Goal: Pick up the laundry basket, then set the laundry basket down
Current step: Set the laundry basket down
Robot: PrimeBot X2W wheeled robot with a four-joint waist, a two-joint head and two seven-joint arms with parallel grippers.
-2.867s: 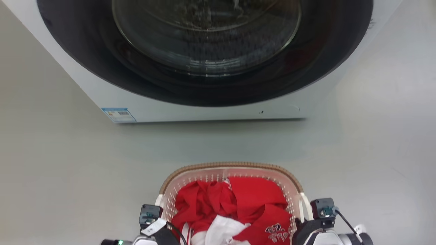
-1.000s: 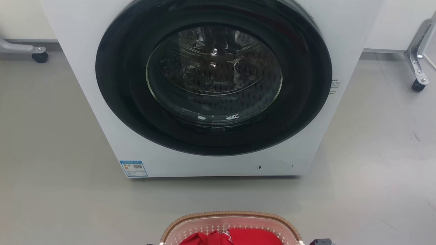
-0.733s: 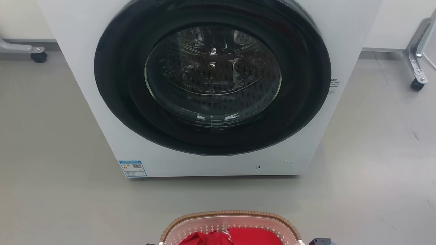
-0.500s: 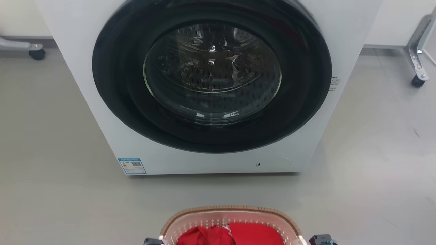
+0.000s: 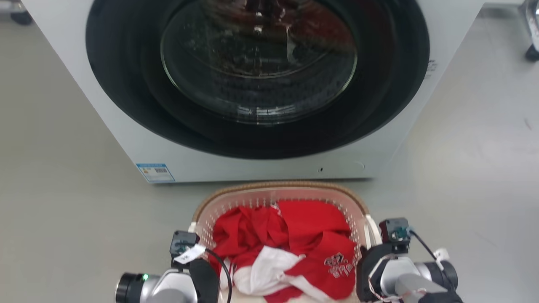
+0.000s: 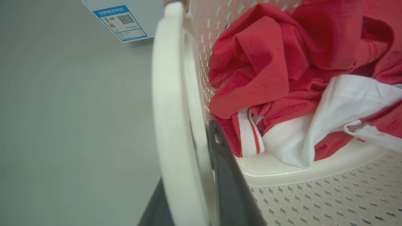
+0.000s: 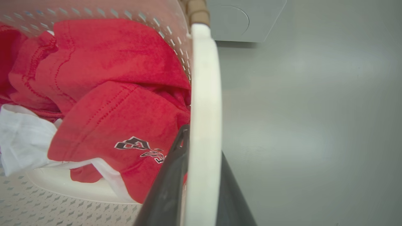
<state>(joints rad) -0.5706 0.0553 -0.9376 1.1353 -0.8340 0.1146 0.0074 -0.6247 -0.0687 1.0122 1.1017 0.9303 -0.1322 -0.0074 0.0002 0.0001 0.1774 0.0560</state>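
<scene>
Holding entry, one lot: laundry basket, cream and perforated with a brown woven-look rim, directly in front of the washing machine. In the head view its far rim overlaps the foot of the machine. Whether its base rests on the floor or hangs just above it cannot be told.

Step in hand, as judged: the carry, between pick-up and set-down. The next move calls for both arms to lower evenly, keeping the basket level until its base meets the floor. Only then should the fingers let go.

Count:
- Basket: one.
- White side handles: two, the left handle and the right handle.
- Grippers: two. The left gripper has its fingers closed around the left handle, one dark finger on either side of it. The right gripper clamps the right handle in the same way, with its fingers on either side.
- Contents: red clothing, heaped so that the number of pieces is unclear. One red fold bears a dark printed motif. One white garment lies among it.
- Washing machine: one, front-loading, with its round dark door shut.
- Blue label: one, at the machine's lower corner.
- Castors: two, one castor at each far edge of the floor.
</scene>
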